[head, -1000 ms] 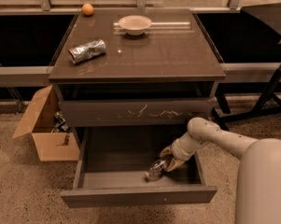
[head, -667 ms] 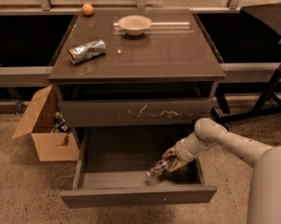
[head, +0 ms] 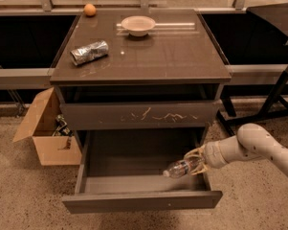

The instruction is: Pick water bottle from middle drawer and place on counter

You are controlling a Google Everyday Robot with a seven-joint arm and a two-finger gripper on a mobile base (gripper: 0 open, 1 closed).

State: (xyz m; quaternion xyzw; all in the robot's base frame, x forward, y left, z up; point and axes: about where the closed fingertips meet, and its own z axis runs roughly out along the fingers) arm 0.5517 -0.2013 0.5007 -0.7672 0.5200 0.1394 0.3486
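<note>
The water bottle [head: 181, 168] is clear with a white cap pointing left and lies near-horizontal, held just above the floor of the open middle drawer [head: 142, 199] at its right side. My gripper [head: 195, 162] reaches in from the right on its white arm and is shut on the bottle's base end. The counter [head: 167, 56] is the glossy dark brown top of the cabinet, above and behind the gripper.
On the counter lie a crumpled foil packet [head: 89, 51], a white bowl [head: 138, 25] and an orange [head: 89, 9]. A scratched drawer front [head: 139, 114] hangs over the open drawer. An open cardboard box [head: 50, 128] stands on the floor at left; a dark table leg [head: 275, 97] at right.
The gripper has lifted the bottle off the drawer floor and drawn it up and to the right; the arm has pulled back toward the right.
</note>
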